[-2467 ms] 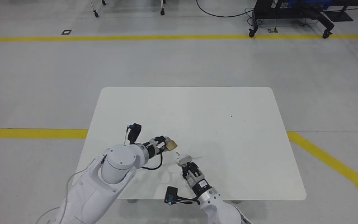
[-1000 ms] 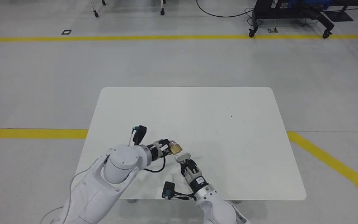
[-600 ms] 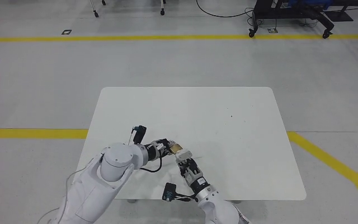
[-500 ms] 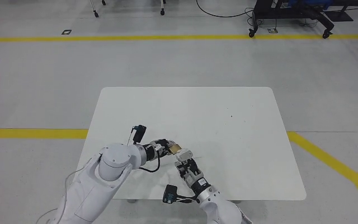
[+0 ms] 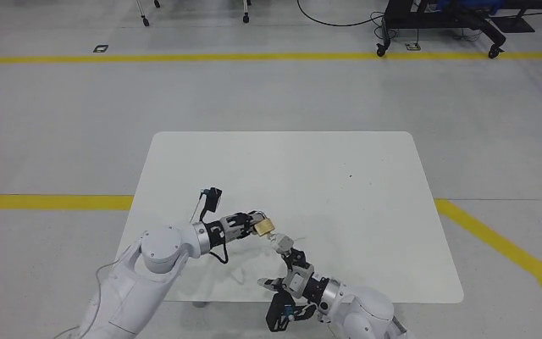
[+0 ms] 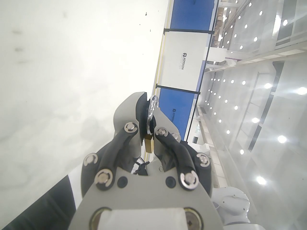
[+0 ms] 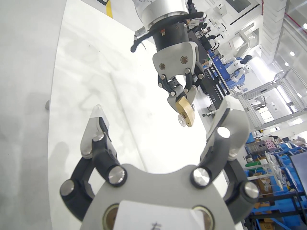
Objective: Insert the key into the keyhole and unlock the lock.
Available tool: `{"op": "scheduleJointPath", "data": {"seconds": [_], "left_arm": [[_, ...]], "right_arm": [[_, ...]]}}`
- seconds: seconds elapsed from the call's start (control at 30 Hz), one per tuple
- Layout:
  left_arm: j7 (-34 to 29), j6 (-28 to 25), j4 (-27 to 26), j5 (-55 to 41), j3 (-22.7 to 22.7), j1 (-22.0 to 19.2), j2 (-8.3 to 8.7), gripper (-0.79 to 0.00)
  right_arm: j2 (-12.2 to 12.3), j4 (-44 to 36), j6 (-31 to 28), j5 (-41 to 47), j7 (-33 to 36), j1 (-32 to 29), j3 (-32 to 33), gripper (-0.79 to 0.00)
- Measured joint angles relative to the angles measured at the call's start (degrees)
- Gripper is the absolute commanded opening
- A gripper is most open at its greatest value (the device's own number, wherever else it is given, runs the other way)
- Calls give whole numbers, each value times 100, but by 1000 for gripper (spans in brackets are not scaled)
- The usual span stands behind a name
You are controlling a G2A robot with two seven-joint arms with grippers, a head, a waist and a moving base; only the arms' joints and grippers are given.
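A brass padlock point(image 7: 186, 111) hangs above the white table point(image 5: 339, 169), held by its top in my left gripper point(image 7: 181, 94), which is shut on it. A silver key point(image 7: 181, 120) sticks out of the lock's lower end. In the left wrist view the lock's metal shackle and a strip of the brass body point(image 6: 149, 145) show between the fingers point(image 6: 129, 113). My right gripper point(image 7: 163, 110) is open and holds nothing, a short way back from the key. From above, the lock point(image 5: 265, 226) sits just beyond the right gripper point(image 5: 284, 244), near the table's front edge.
The table's front edge point(image 5: 398, 301) lies close behind the right wrist. Bare tabletop stretches to the far and right sides. Yellow floor lines point(image 5: 254, 58) and a wheeled cart point(image 5: 440, 25) lie well beyond the table.
My right gripper has let go at the lock, opened and pulled back a little toward the front edge, its arm swinging right. The left gripper kept the lock nearly still.
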Motion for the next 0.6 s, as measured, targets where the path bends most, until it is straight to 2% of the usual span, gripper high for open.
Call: {"op": "scheduleJointPath", "data": {"seconds": [0.03, 0.07, 0.1, 0.13, 0.23, 0.4, 0.5, 0.6], "left_arm": [[14, 5, -2, 0, -1, 1, 0, -785], [20, 7, -4, 0, -1, 2, 0, -785], [20, 7, -4, 0, -1, 2, 0, -785], [20, 7, -4, 1, -1, 2, 0, -785], [179, -3, -25, 195, -9, 45, 9, -785], [636, -248, -176, 976, -159, 237, 73, -785], [550, -521, -224, 1132, -371, 352, 128, -785], [308, -835, -344, 1237, -546, 468, 182, -785]], "right_arm": [[0, 0, 9, -1, 0, 0, 0, 0], [0, 0, 8, 0, 0, 0, 0, -111], [0, 0, 5, 0, 0, 0, 0, -523], [0, -1, 0, 3, -3, -1, -3, -785], [17, 65, -296, 317, -288, 49, 1, -785], [106, 258, -1375, 970, -727, 262, 292, -785], [151, 385, -1976, 1007, -559, 446, 360, -785], [160, 473, -2223, 962, -292, 619, 255, -785]]}}
